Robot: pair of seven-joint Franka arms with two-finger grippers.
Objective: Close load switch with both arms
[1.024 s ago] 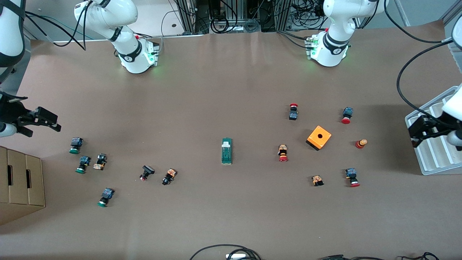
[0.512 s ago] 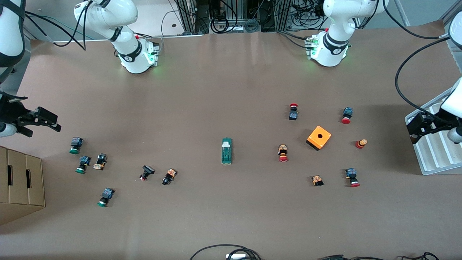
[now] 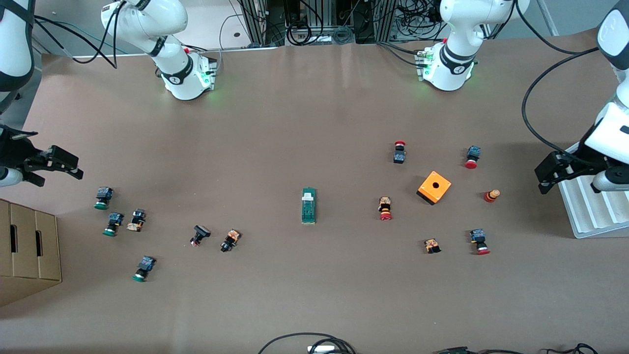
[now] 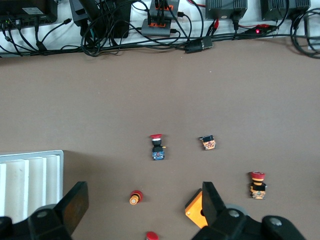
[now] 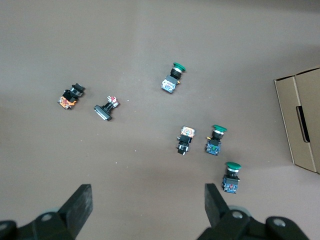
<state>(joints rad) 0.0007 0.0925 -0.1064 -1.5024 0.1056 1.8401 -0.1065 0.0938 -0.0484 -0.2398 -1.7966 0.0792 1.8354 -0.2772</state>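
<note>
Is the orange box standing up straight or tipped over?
Standing up straight. The orange box stands on the table, its face with the round hole up and a dark base showing along its lower edge.

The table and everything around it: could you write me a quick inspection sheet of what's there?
Surface: brown table, flat.
Job's things: green load switch mid-table, untouched.
Clutter: orange box; red-capped buttons around it; green-capped buttons toward the right arm's end.
Pincers: left pincer open, beside the white tray; right pincer open, above the cardboard box.
Cables: tangle between the arm bases.
Surroundings: equipment and cables behind the table.
</note>
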